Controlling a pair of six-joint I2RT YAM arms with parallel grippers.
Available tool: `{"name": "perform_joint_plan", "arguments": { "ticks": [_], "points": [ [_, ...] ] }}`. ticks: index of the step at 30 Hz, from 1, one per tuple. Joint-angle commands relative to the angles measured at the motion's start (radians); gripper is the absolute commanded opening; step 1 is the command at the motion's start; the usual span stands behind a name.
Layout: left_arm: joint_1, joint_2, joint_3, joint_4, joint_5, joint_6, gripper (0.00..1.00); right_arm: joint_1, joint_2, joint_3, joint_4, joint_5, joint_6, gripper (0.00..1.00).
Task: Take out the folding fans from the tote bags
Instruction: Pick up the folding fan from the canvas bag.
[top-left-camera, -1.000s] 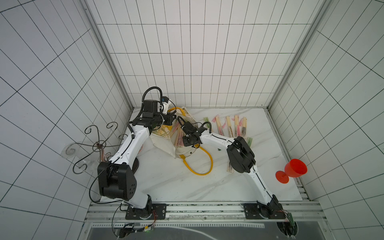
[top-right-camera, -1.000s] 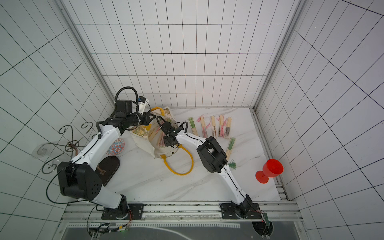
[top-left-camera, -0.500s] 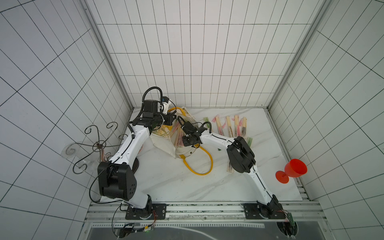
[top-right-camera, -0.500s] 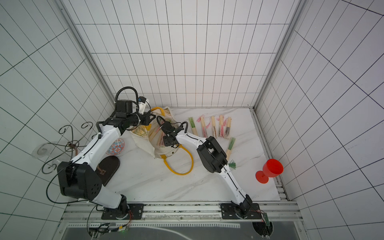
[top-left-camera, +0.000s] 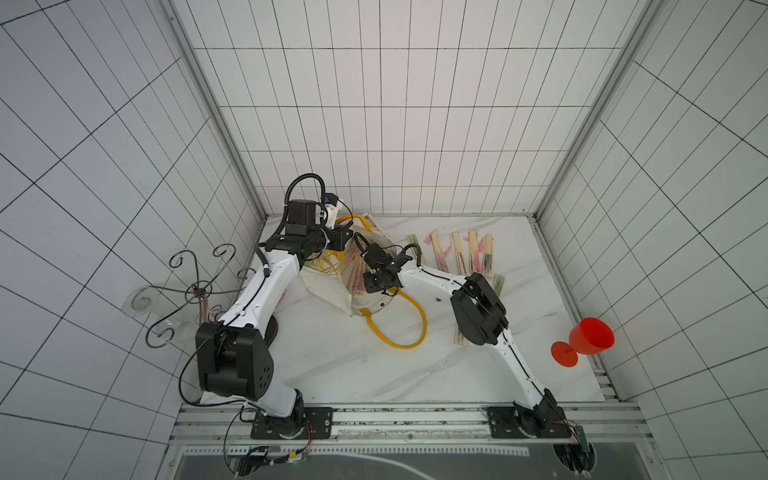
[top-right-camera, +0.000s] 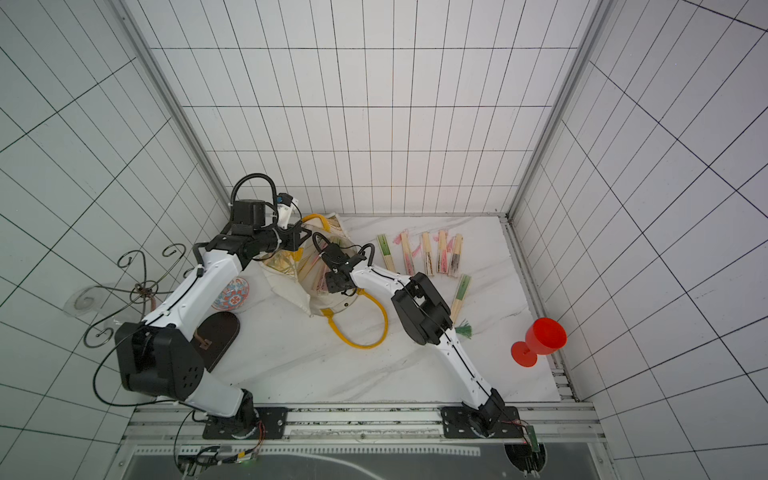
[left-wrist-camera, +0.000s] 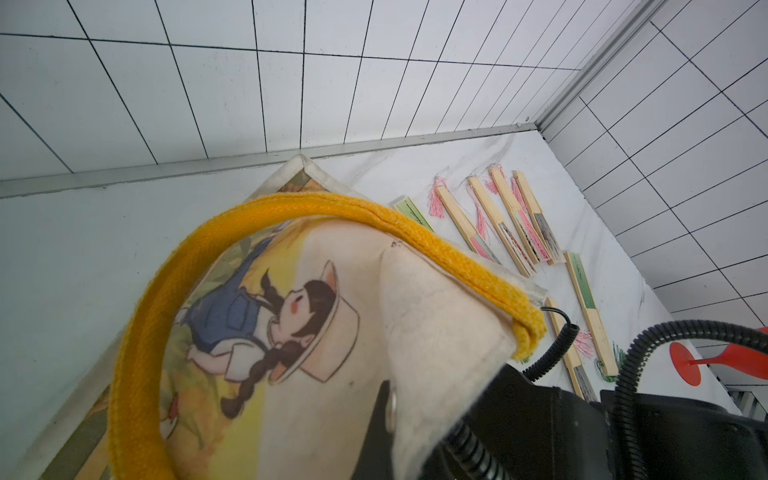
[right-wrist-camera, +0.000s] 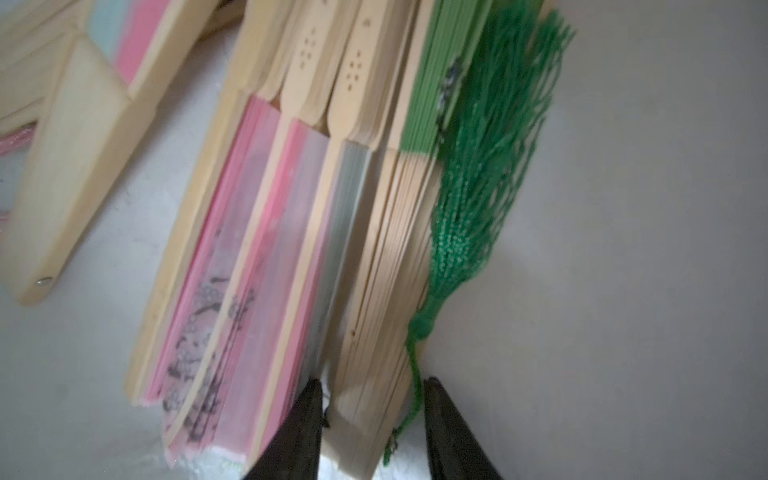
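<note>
The cream tote bag (top-left-camera: 328, 286) (top-right-camera: 286, 282) lies at the back left with its mouth toward the middle of the table. My left gripper (top-left-camera: 347, 239) (left-wrist-camera: 384, 419) is shut on the cloth of its upper rim, beside a yellow handle (left-wrist-camera: 291, 208). My right gripper (top-left-camera: 368, 289) (right-wrist-camera: 372, 399) reaches into the mouth. Its jaws are open around the end of a bamboo folding fan (right-wrist-camera: 374, 332) with a green tassel (right-wrist-camera: 478, 187). Pink fans (right-wrist-camera: 249, 270) lie packed beside it in the bag. Several fans (top-left-camera: 457, 253) (top-right-camera: 428, 257) lie in a row at the back right.
The bag's other yellow handle (top-left-camera: 399, 328) loops over the table's middle. A green fan (top-right-camera: 461, 291) lies by the right arm's elbow. A red goblet (top-left-camera: 582, 345) stands upright at the right edge. At the left are a wire stand (top-left-camera: 195, 291), a patterned bowl (top-right-camera: 230, 295) and a dark board (top-right-camera: 218, 336).
</note>
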Motion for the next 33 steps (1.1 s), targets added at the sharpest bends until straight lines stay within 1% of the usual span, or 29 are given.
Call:
{"name": "perform_joint_plan", "arguments": {
  "ticks": [1,6,11,13,15,19,27,30,33],
  "points": [
    [0.0,0.006,0.03,0.021,0.026,0.0,0.0,-0.011,0.051,0.072,-0.068,0.022,0.006,0.4],
    [0.001,0.006,0.029,0.021,0.024,0.001,0.0,-0.011,0.071,0.108,-0.157,0.108,-0.005,0.4],
    [0.0,0.009,0.029,0.021,0.024,0.0,0.0,-0.011,0.059,0.095,-0.215,0.173,-0.016,0.31],
    [0.0,0.009,0.029,0.021,0.024,0.0,0.0,-0.012,0.047,0.082,-0.214,0.182,-0.019,0.3],
    [0.0,0.007,0.029,0.021,0.024,0.0,0.0,-0.012,0.049,0.083,-0.211,0.178,-0.021,0.31],
    [0.001,0.006,0.029,0.021,0.021,0.002,0.0,-0.012,0.08,0.099,-0.217,0.164,-0.026,0.37],
    [0.002,0.004,0.029,0.02,0.014,0.003,0.0,0.001,0.13,0.077,-0.238,0.171,-0.037,0.42],
    [0.002,0.002,0.026,0.02,0.012,0.003,0.0,0.003,0.138,0.06,-0.238,0.164,-0.036,0.42],
    [0.004,0.002,0.028,0.02,0.016,0.002,0.0,0.003,0.139,0.051,-0.238,0.158,-0.037,0.37]
  ]
}}
